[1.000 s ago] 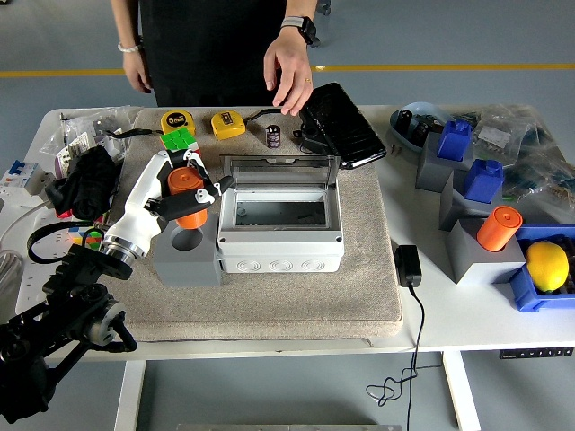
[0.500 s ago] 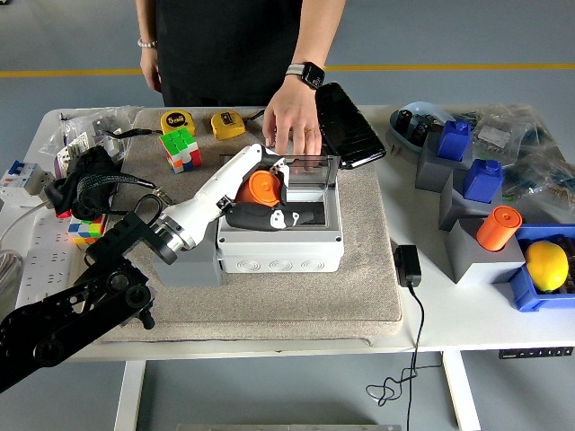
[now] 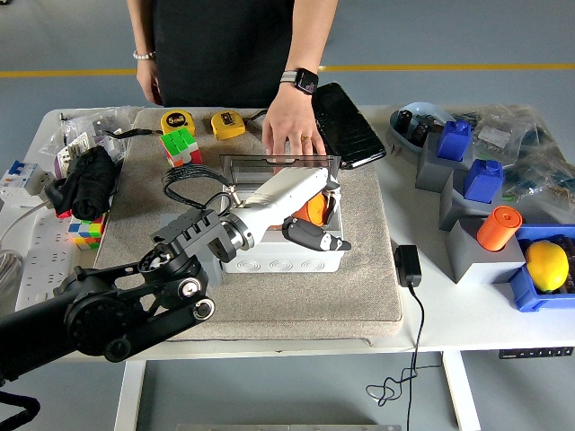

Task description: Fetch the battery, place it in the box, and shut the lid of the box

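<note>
Placing step: your left hand (image 3: 310,215) grips the orange battery (image 3: 314,209) over the open box (image 3: 280,256), apparently inside. Next, release it, then swing the lid (image 3: 280,162) shut

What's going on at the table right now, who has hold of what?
The robot's left hand holds an orange cylinder, presumably the battery, over the open grey box on the mat. The box's clear lid stands raised at the back. A person at the far side rests a hand at the lid's top edge, apparently steadying it. The lid is not yet closed. The right arm is out of view.
</note>
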`<state>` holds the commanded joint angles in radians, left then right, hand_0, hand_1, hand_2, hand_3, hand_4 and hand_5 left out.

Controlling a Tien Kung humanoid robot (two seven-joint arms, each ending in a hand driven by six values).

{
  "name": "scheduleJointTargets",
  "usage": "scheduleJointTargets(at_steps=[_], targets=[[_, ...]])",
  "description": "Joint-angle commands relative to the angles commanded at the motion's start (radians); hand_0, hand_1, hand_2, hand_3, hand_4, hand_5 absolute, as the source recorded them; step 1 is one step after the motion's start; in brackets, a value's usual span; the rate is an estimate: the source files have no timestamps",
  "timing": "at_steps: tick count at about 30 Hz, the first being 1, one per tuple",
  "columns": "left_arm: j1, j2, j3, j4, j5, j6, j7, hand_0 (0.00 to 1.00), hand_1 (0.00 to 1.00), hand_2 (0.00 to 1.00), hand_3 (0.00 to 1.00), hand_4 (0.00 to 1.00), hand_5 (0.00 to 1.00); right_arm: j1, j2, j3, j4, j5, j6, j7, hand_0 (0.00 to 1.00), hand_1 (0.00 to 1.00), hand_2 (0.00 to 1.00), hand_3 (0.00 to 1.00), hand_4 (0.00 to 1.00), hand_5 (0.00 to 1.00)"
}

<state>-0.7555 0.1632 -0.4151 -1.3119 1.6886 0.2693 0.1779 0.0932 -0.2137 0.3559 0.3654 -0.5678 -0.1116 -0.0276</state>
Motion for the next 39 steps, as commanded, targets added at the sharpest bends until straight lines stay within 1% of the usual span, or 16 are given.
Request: scheduleJointTargets(at_steps=[2,4,5,6,11,12,14,17,18,23,24,29,30,35,36,39], targets=[[-0.021,-0.018,0.021,0.024,0.007,-0.004,0.022,0.07,0.078,0.101,0.157,0.998,0.385,0.001,0.0,-0.003,0.0,0.001,0.0,0.0,0.729,0.696,0.696,0.706,0.998,0.596],[-0.044,-0.04,0.044,0.054,0.015,-0.013,0.056,0.07,0.078,0.101,0.157,0.998,0.385,0.001,-0.001,-0.005,0.002,0.0,0.0,0.0,0.729,0.696,0.696,0.706,0.998,0.596],[-0.052,-0.048,0.052,0.066,0.014,-0.012,0.064,0.07,0.078,0.101,0.157,0.998,0.385,0.001,-0.002,-0.006,0.003,-0.001,0.0,0.0,0.729,0.696,0.696,0.706,0.998,0.596],[-0.056,-0.053,0.056,0.073,0.016,-0.012,0.07,0.082,0.087,0.115,0.167,0.998,0.437,0.001,-0.002,-0.007,0.003,-0.001,0.0,-0.001,0.729,0.696,0.695,0.704,0.998,0.596],[-0.089,-0.093,0.075,0.138,0.025,0.0,0.126,0.082,0.087,0.115,0.167,0.998,0.437,0.001,-0.003,-0.018,0.003,-0.001,0.0,-0.002,0.729,0.696,0.695,0.704,0.998,0.596],[-0.093,-0.099,0.077,0.149,0.027,-0.003,0.138,0.119,0.114,0.136,0.192,0.998,0.53,0.001,-0.003,-0.019,0.004,-0.001,0.0,-0.002,0.728,0.695,0.696,0.703,0.998,0.596],[-0.102,-0.115,0.079,0.181,0.043,-0.016,0.189,0.119,0.114,0.136,0.192,0.998,0.53,0.003,-0.002,-0.022,0.006,-0.002,0.001,-0.002,0.728,0.695,0.696,0.703,0.998,0.596],[-0.107,-0.124,0.078,0.204,0.043,-0.006,0.209,0.119,0.114,0.136,0.192,0.998,0.53,0.004,-0.004,-0.02,0.011,-0.009,0.001,-0.002,0.728,0.695,0.696,0.703,0.998,0.596],[-0.109,-0.126,0.078,0.211,0.044,-0.004,0.216,0.139,0.132,0.151,0.211,0.998,0.536,0.005,-0.004,-0.019,0.013,-0.011,0.0,-0.002,0.729,0.695,0.695,0.704,0.998,0.596],[-0.106,-0.13,0.083,0.225,0.033,0.001,0.215,0.139,0.132,0.151,0.211,0.998,0.536,0.004,-0.005,-0.017,0.014,-0.013,0.0,-0.002,0.729,0.695,0.695,0.704,0.998,0.596],[-0.105,-0.13,0.084,0.225,0.033,0.0,0.214,0.2,0.221,0.228,0.291,0.998,0.518,0.004,-0.006,-0.017,0.013,-0.014,0.0,-0.002,0.728,0.695,0.695,0.705,0.998,0.596],[-0.096,-0.13,0.085,0.225,0.034,-0.004,0.21,0.2,0.221,0.228,0.291,0.998,0.518,0.001,-0.006,-0.016,0.013,-0.015,0.0,-0.002,0.728,0.695,0.695,0.705,0.998,0.596],[-0.094,-0.13,0.086,0.224,0.034,-0.005,0.209,0.29,0.429,0.35,0.386,0.998,0.526,0.0,-0.006,-0.015,0.013,-0.015,0.001,-0.002,0.728,0.695,0.695,0.705,0.998,0.596],[-0.088,-0.129,0.086,0.221,0.049,-0.012,0.206,0.29,0.429,0.35,0.386,0.998,0.526,-0.003,-0.005,-0.012,0.015,-0.017,0.001,-0.001,0.728,0.695,0.695,0.705,0.998,0.596],[-0.087,-0.129,0.085,0.22,0.051,-0.013,0.204,0.441,0.619,0.533,0.584,0.998,0.54,-0.003,-0.004,-0.012,0.015,-0.017,0.001,-0.001,0.728,0.695,0.694,0.705,0.998,0.596],[-0.086,-0.128,0.082,0.217,0.063,-0.019,0.2,0.441,0.619,0.533,0.584,0.998,0.54,-0.004,-0.004,-0.01,0.014,-0.018,0.001,-0.001,0.728,0.695,0.694,0.705,0.998,0.596]])
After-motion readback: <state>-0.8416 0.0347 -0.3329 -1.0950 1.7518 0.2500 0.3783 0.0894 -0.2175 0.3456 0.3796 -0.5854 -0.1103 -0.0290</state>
